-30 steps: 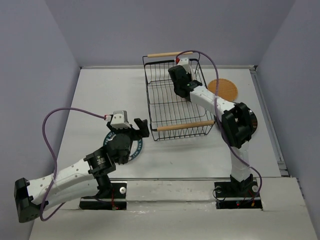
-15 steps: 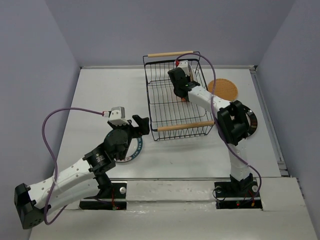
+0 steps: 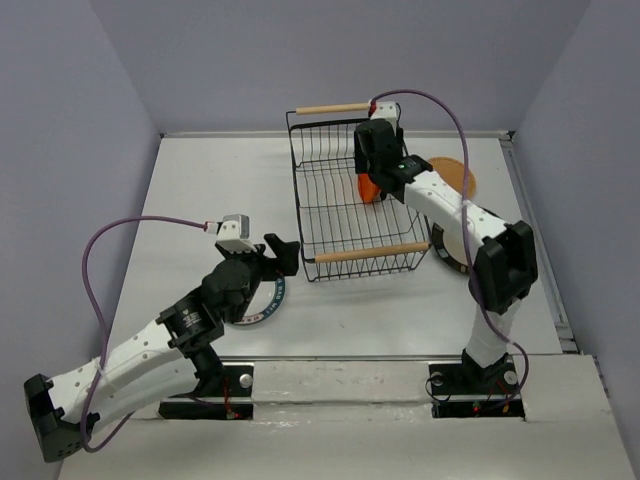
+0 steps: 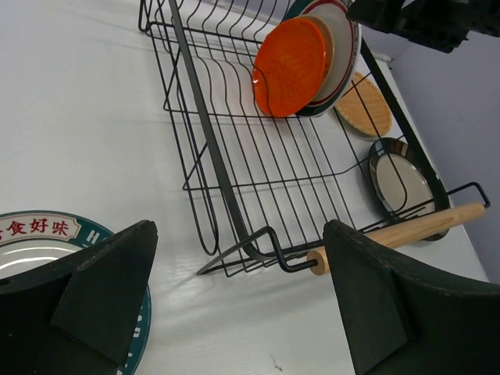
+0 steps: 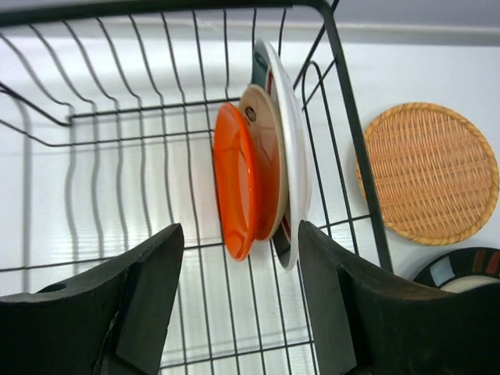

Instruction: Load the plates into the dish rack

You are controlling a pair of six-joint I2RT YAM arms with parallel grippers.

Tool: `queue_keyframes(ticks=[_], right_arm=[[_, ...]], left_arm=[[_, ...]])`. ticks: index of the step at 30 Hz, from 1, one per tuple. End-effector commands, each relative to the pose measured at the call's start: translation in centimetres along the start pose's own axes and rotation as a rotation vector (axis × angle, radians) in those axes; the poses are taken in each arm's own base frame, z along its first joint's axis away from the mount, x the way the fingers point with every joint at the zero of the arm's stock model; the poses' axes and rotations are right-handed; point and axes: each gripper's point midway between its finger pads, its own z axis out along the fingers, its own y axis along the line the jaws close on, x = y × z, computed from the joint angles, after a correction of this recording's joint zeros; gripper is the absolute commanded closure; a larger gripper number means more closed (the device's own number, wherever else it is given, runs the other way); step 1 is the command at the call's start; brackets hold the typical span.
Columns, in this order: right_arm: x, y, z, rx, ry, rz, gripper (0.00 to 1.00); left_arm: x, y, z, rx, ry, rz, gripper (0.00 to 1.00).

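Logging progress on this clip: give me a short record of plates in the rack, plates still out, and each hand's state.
In rack: orange plate, beige plate, white plate, upright along the dish rack's right side
On table: woven plate, black-rimmed plate, green-rimmed plate
Left hand: open, empty, by the green-rimmed plate
Right hand: open, empty, above the racked plates

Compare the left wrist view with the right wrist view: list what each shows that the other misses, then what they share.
Left wrist only: the open left gripper, a green-rimmed plate with Chinese characters, a wooden handle. Right wrist only: the open right gripper up close. Both: the dish rack holding the orange plate, beige plate and white plate on edge, with the woven plate and black-rimmed plate outside it.
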Motion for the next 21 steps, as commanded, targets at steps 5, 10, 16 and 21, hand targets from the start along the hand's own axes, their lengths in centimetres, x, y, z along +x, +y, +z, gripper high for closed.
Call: queue_keyframes(ticks=[5, 10, 16, 21], right_arm=[[-3.6, -7.8, -4.4, -0.096, -0.123, 0.346, 0.34], [-1.7, -17.6, -2.2, -0.150, -0.129, 0.739, 0.38], [1.2, -23.8, 3.2, -0.146, -0.082, 0.888, 0.39], [3.9, -28.3, 8.8, -0.135, -0.020, 0.837, 0.39]], left_arm=[[-5.6, -2.0, -3.7, 0.118, -0.053, -0.030, 0.01], [-6.8, -1.9, -5.8, 0.155, -0.030, 0.043, 0.01], [-5.3, -0.7, -5.9, 0.158, -0.029, 0.084, 0.01], [-4.9, -1.0, -6.4, 0.211, -0.035, 0.079, 0.01]])
